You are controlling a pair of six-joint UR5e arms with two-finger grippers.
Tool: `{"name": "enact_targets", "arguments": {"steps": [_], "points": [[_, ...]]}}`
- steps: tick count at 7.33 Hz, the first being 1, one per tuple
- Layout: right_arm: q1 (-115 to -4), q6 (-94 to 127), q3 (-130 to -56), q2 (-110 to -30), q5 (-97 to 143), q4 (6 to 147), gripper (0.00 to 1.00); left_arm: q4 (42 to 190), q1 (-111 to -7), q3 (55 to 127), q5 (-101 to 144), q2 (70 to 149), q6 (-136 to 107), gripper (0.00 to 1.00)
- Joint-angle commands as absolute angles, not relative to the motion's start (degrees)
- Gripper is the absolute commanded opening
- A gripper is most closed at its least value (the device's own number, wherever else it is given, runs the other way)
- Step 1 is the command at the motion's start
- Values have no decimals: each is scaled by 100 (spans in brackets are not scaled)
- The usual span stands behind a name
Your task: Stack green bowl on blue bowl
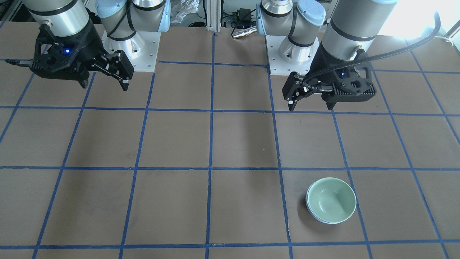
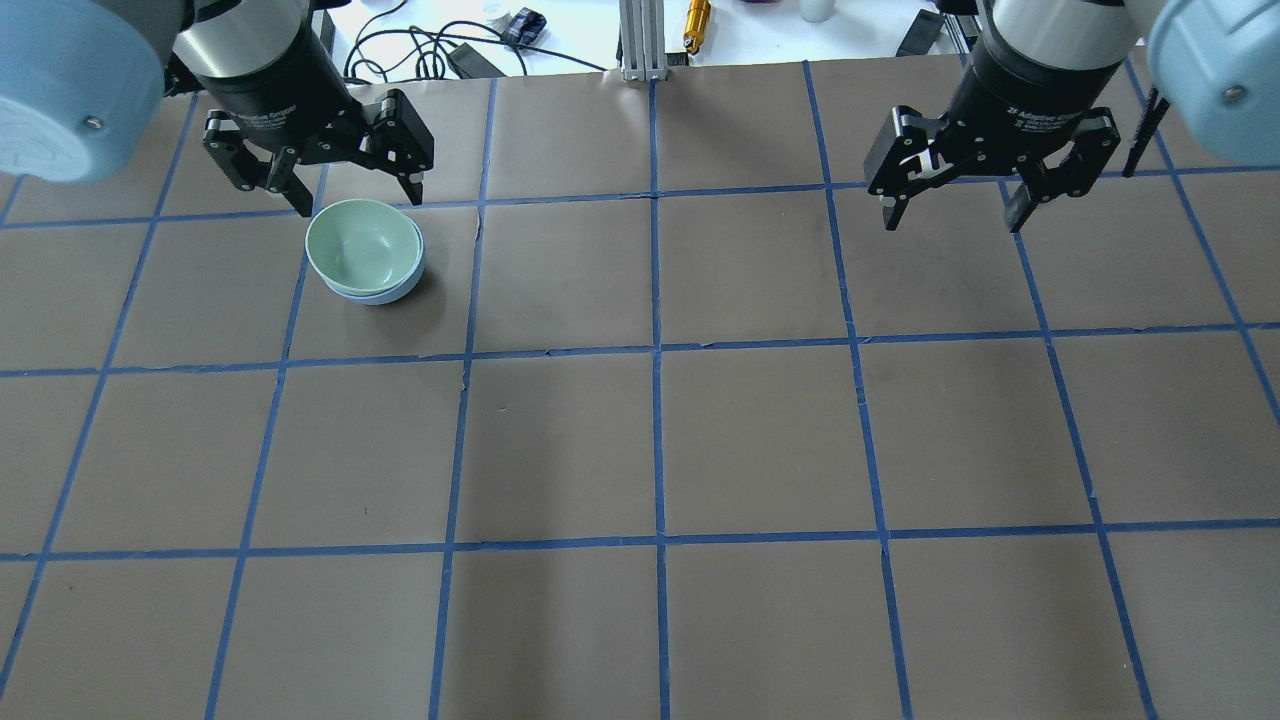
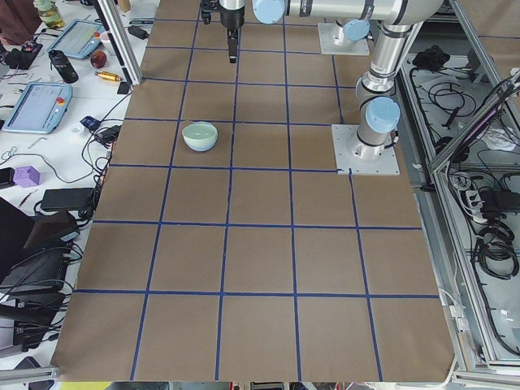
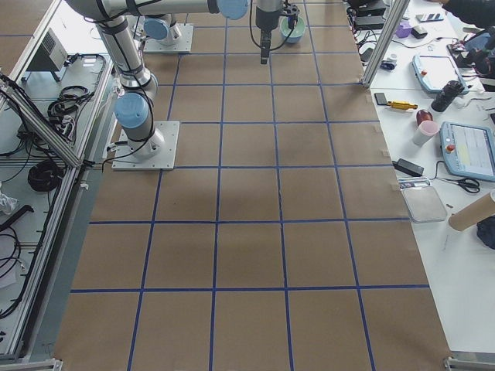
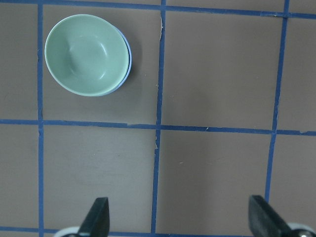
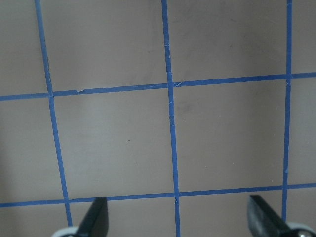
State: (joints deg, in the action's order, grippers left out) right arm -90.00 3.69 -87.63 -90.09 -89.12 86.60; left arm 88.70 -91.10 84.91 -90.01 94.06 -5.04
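Note:
The pale green bowl (image 1: 332, 199) sits nested inside the pale blue bowl (image 1: 323, 219), of which only a thin rim shows beneath it. The pair stands on the brown table on my left side; the overhead view shows the green bowl (image 2: 360, 245) and the blue rim (image 2: 397, 292). My left gripper (image 2: 358, 203) is open and empty, raised above the table, back from the bowls. In the left wrist view the green bowl (image 5: 84, 54) lies at the upper left, far from the fingertips (image 5: 96, 219). My right gripper (image 2: 952, 222) is open and empty over bare table.
Blue tape lines (image 2: 655, 350) divide the brown table into squares. The two arm bases (image 1: 131, 46) (image 1: 287, 54) stand at the robot's edge. A metal post (image 2: 640, 40) and cables lie beyond the far edge. Cluttered side benches (image 3: 49, 97) (image 4: 456, 139) flank the table.

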Motion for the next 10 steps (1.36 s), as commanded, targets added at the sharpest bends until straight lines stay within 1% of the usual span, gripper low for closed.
{"name": "enact_targets", "arguments": {"steps": [1,10], "points": [[-9000,369,-8763,-9009,-8912,8657,100,8974,-9079,8508,-9009,9316,-475,100],[-9000,369,-8771,-9009,-8912,8657,100,8974,-9097,8525,-9035,9229,-457,100]]}}
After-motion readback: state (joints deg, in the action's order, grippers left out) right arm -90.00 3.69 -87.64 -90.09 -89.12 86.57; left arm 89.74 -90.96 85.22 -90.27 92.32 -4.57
